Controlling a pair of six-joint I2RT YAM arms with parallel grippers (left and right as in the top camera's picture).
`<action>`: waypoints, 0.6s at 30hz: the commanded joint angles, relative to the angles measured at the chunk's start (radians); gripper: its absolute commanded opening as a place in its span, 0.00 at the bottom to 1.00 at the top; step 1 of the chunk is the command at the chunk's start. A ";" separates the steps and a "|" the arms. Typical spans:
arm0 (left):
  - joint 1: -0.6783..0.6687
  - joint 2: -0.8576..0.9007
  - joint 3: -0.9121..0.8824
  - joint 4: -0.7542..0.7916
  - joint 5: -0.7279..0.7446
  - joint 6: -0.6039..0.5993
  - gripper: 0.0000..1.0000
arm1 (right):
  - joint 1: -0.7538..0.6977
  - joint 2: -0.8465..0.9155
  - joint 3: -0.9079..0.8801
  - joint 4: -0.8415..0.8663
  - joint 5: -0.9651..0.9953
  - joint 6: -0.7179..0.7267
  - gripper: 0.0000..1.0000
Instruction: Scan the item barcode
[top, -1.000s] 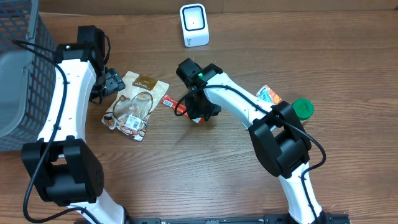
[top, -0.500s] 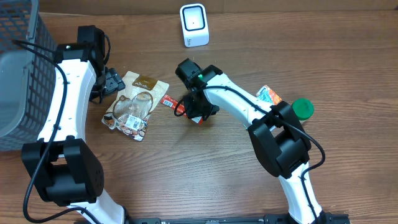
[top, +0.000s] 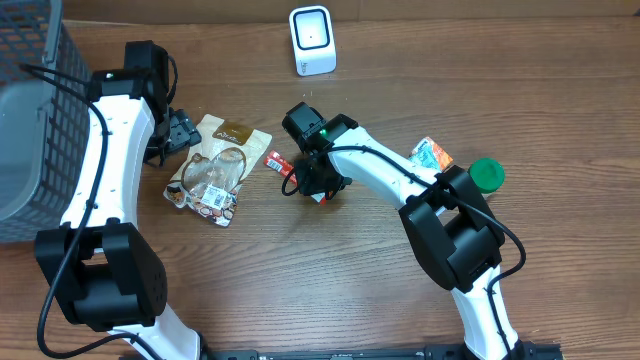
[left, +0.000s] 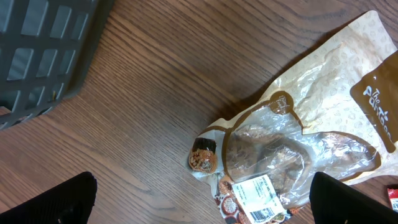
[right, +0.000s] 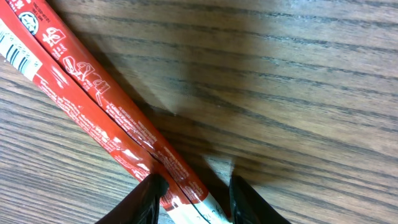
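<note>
Brown wood-grain table (top: 300, 290) carries a grey plastic basket (top: 25, 60) at its left edge. Beside that lies a tan and clear plastic snack pouch (left: 292, 143), under the left gripper (left: 202, 202), whose fingers are spread wide, grasping nothing. A white box scanner (top: 312, 40) stands at the far side, well apart. The long red plastic stick packet (right: 93, 112) lies flat just right of the pouch. The right gripper (right: 198, 185) straddles one end of the packet; I cannot tell whether it is clamped.

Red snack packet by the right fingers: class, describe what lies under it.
Bare brown wooden table shows around the long red plastic packet; the wood directly beneath it is covered.
</note>
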 joint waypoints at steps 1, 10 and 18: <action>-0.007 -0.008 0.017 0.001 -0.010 0.000 1.00 | 0.003 0.003 -0.035 -0.008 0.027 0.002 0.38; -0.007 -0.008 0.017 0.001 -0.010 0.000 1.00 | -0.004 -0.008 0.015 -0.040 0.027 -0.002 0.41; -0.007 -0.008 0.017 0.001 -0.011 0.000 1.00 | -0.010 -0.011 0.016 -0.091 0.028 -0.002 0.42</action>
